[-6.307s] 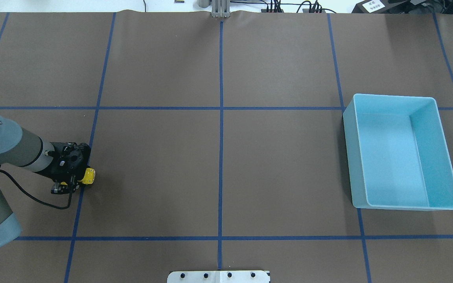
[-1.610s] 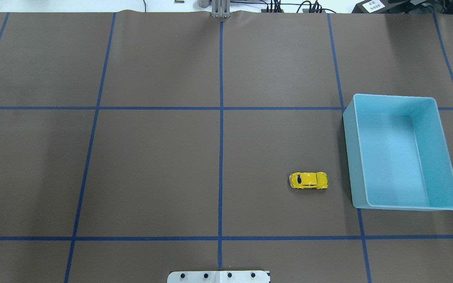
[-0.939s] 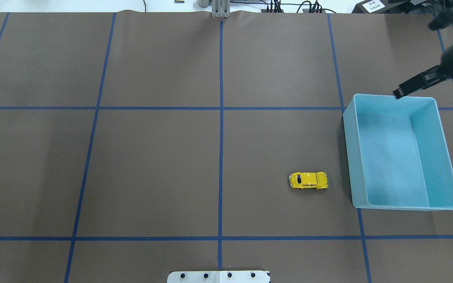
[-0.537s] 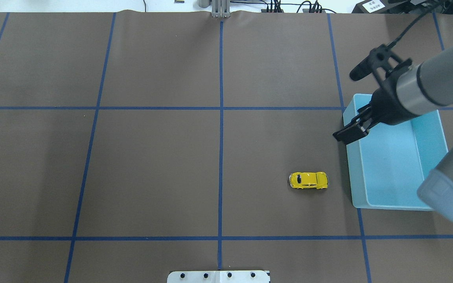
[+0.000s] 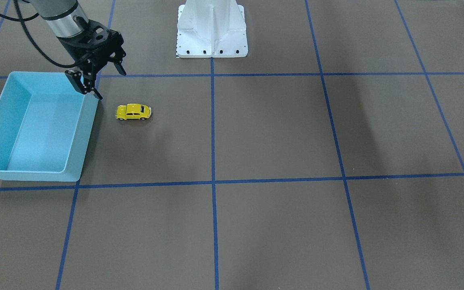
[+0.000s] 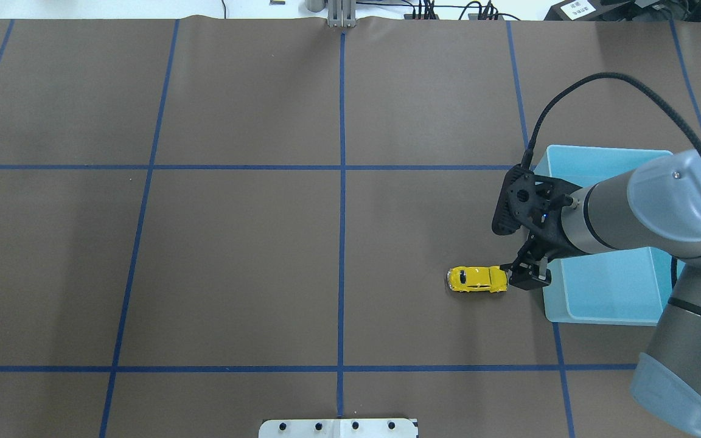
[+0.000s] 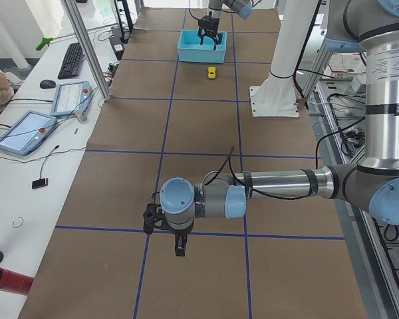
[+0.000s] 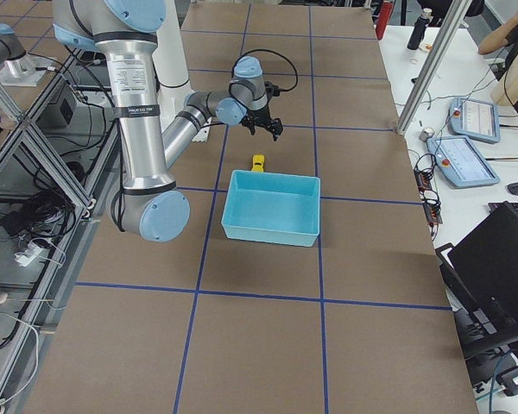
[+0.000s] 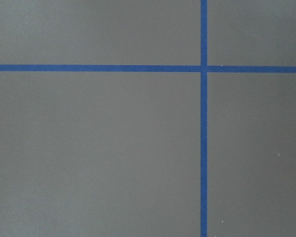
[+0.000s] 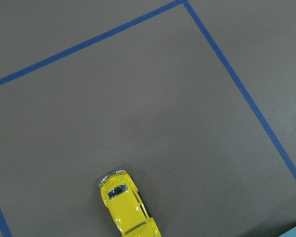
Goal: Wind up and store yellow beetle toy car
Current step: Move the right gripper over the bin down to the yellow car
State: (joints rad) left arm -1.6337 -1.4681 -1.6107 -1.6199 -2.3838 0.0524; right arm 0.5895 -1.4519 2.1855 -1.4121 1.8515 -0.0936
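Observation:
The yellow beetle toy car (image 6: pixel 477 279) stands on its wheels on the brown table, just left of the light-blue bin (image 6: pixel 548 304). It also shows in the front view (image 5: pixel 133 112) and the right wrist view (image 10: pixel 126 205). My right gripper (image 6: pixel 526 275) is open and empty, hovering above the table between the car's right end and the bin's wall; its fingers are clearly spread in the front view (image 5: pixel 104 82). My left gripper (image 7: pixel 176 242) shows only in the exterior left view, far from the car; I cannot tell whether it is open or closed.
The bin (image 5: pixel 83 149) is empty. The robot's white base (image 5: pixel 212 28) stands at the table's near edge. Blue tape lines (image 6: pixel 342 243) divide the brown cover into squares. A side desk with tablets (image 7: pixel 26 129) runs along the far edge.
Earlier my left gripper held the car at the left; then the car stood by the bin. My right arm came in over the bin and moved towards the car's right end.

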